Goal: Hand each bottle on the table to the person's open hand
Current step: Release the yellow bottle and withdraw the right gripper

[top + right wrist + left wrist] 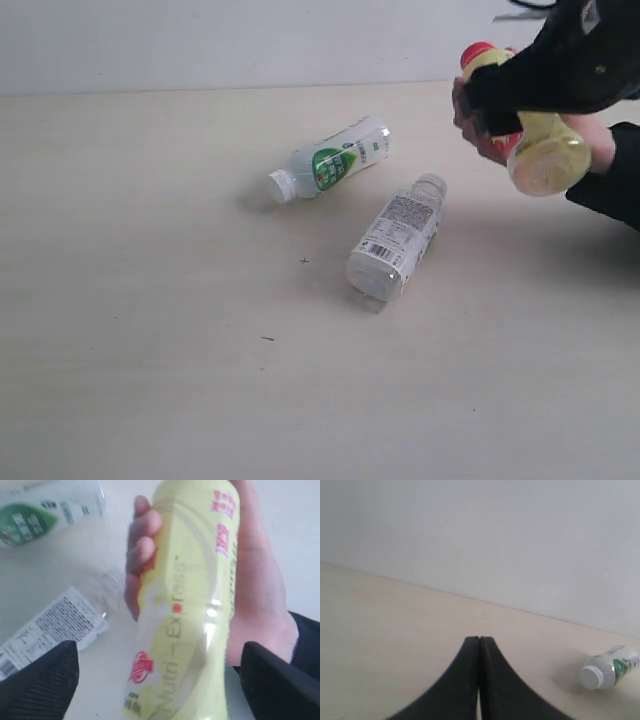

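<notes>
Jaws spread wide, right gripper (pixel 157 655) flanks the yellow-labelled bottle (pixel 190 605) without gripping it; a person's hand (pixel 255 595) clasps that bottle. Left gripper (pixel 479 642) is pressed together, holding nothing. Green-labelled bottle (pixel 335 160) and white-labelled bottle (pixel 395 240) lie sideways on the surface (pixel 150 300).

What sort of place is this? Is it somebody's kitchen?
Probably a robot test bench, not a home: a pale beige wood-grain table before a blank white wall, a green-white-labelled clear plastic bottle and a white-labelled clear bottle lying on it, and black robot fingers flanking a yellow-labelled plastic bottle in a person's hand.
</notes>
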You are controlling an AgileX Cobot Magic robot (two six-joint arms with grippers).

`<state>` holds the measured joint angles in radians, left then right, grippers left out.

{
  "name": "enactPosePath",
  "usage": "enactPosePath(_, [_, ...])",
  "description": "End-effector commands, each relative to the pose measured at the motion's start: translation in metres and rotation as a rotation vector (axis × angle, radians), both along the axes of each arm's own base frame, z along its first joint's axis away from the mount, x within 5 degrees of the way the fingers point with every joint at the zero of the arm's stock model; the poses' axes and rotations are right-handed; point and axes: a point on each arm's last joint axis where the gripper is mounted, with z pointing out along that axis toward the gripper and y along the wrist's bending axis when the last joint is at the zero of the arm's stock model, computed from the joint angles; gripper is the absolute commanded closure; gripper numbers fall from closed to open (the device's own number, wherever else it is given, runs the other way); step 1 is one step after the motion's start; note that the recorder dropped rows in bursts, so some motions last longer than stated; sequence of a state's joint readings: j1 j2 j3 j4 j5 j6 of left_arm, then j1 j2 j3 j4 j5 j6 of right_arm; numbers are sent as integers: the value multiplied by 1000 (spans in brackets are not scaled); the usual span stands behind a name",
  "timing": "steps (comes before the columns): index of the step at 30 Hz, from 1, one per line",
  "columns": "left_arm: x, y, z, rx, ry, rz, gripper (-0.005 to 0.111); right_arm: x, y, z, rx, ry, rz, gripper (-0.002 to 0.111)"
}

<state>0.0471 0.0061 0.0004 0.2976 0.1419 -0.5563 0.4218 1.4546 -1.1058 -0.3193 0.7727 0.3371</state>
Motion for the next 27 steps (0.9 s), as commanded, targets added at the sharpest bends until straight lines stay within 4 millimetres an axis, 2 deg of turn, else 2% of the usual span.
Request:
enactPosePath(1, [0,0,1,3,-8,2,107,-25,-9,49,76,-176,61,34])
enactPosePath(3, [0,0,1,3,-8,2,107,-42,-14,71,103,-250,91,47])
enactPosePath(6, [0,0,1,3,-8,2,107,-71,-22,95,146,-333,155,74])
enactPosePath(10, [0,0,1,3,-8,2,107,-110,-34,102,185,-424,235,108])
enactPosePath(13, [0,0,1,3,-8,2,107,-132,-42,85,138,-511,309,108])
enactPosePath(17, [0,0,1,3,-8,2,107,-154,-51,40,128,-610,352,108])
enactPosePath(20, [0,0,1,3,-8,2,107,-165,-54,14,176,-666,342,108])
enactPosePath(24, [0,0,1,3,-8,2,107,-173,-56,3,304,-741,290,108])
enactPosePath(27, [0,0,1,3,-8,2,107,-174,-56,2,305,-740,290,108])
